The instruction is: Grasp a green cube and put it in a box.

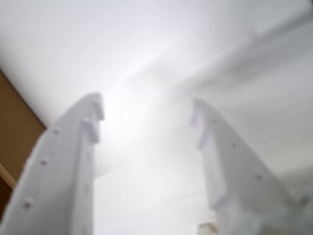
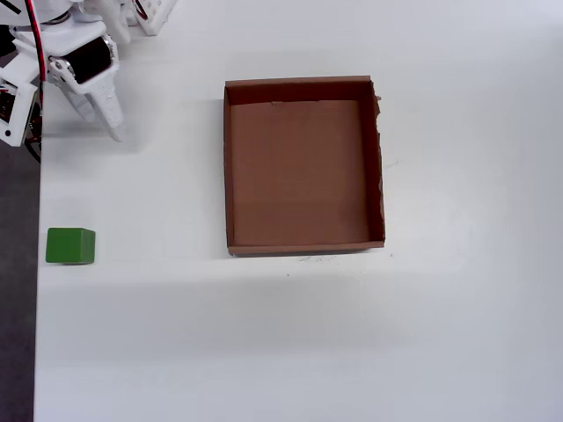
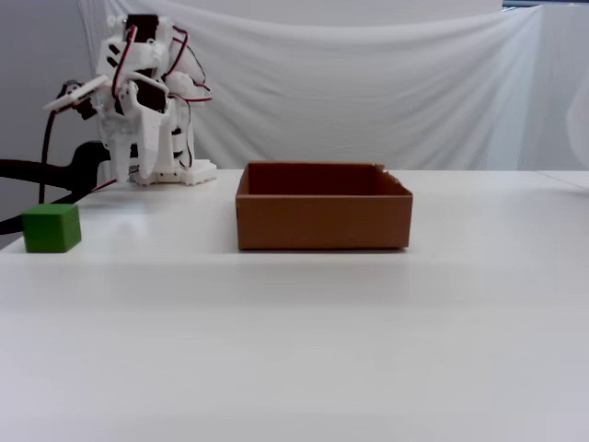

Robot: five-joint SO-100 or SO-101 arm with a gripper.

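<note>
Up close in the wrist view, the gripper (image 1: 146, 117) shows two white plastic fingers spread wide with nothing between them, over blurred white table; a brown sliver sits at the left edge.

From overhead, the green cube (image 2: 70, 245), matte and square-cornered, sits right at the table's (image 2: 264, 352) left edge, well apart from the gripper (image 2: 104, 123) up in the top left corner. The box (image 2: 230, 167), shallow brown cardboard with a ragged right wall, lies mid-table with open white surface all round.

In the fixed view, the cube (image 3: 51, 227) rests at far left, box (image 3: 322, 221) centre, arm (image 3: 138, 101) folded behind.
</note>
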